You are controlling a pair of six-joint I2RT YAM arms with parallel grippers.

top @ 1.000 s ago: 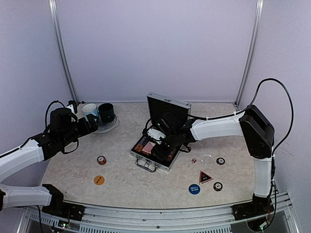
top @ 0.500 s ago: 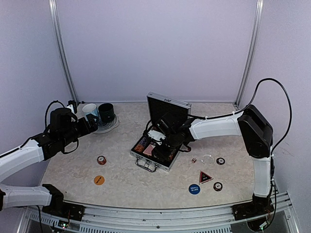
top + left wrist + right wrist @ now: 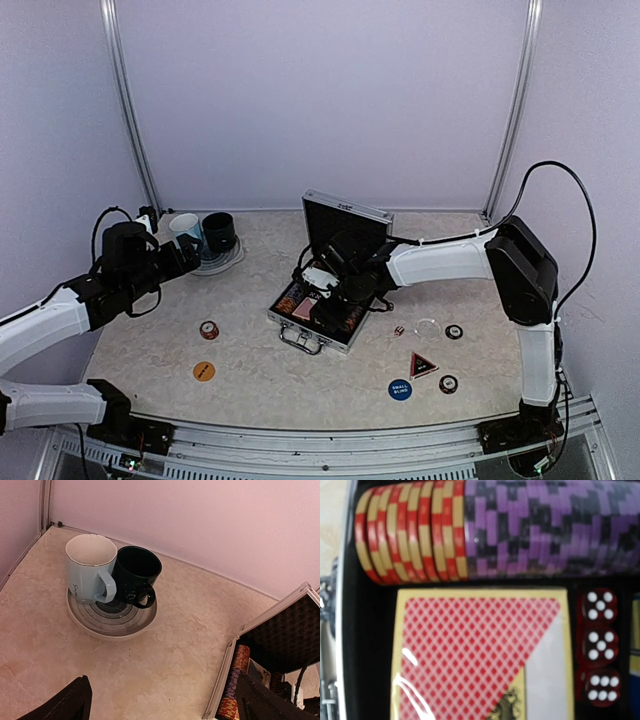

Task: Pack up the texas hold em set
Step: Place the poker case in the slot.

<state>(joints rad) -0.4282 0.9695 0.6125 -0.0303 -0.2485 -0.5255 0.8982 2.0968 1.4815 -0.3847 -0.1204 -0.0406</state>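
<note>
The texas hold em set's silver case (image 3: pixel 292 327) lies open mid-table, its lid (image 3: pixel 345 225) upright. My right gripper (image 3: pixel 322 299) reaches down into the case. The right wrist view shows no fingers, only a purple-and-black chip row (image 3: pixel 545 530) beside red-and-tan chips (image 3: pixel 410 535), a red-backed card deck (image 3: pixel 470 650) in its slot and three red dice (image 3: pixel 600 645). My left gripper (image 3: pixel 162 692) hovers open and holds nothing, over bare table left of the case edge (image 3: pixel 223 680). Loose on the table lie round buttons (image 3: pixel 209 329) (image 3: pixel 204 371) (image 3: pixel 400 389) (image 3: pixel 448 383), the triangle marker (image 3: pixel 423 364) and a small die (image 3: pixel 399 330).
A light-blue mug (image 3: pixel 90 570) and a dark-green mug (image 3: pixel 135 575) stand on a grey plate (image 3: pixel 112 625) at the back left, just ahead of my left gripper. Another button (image 3: pixel 454 331) and a clear disc (image 3: pixel 428 325) lie right of the case. Walls enclose the table.
My right arm has edged slightly left over the open case. The left arm has not moved.
</note>
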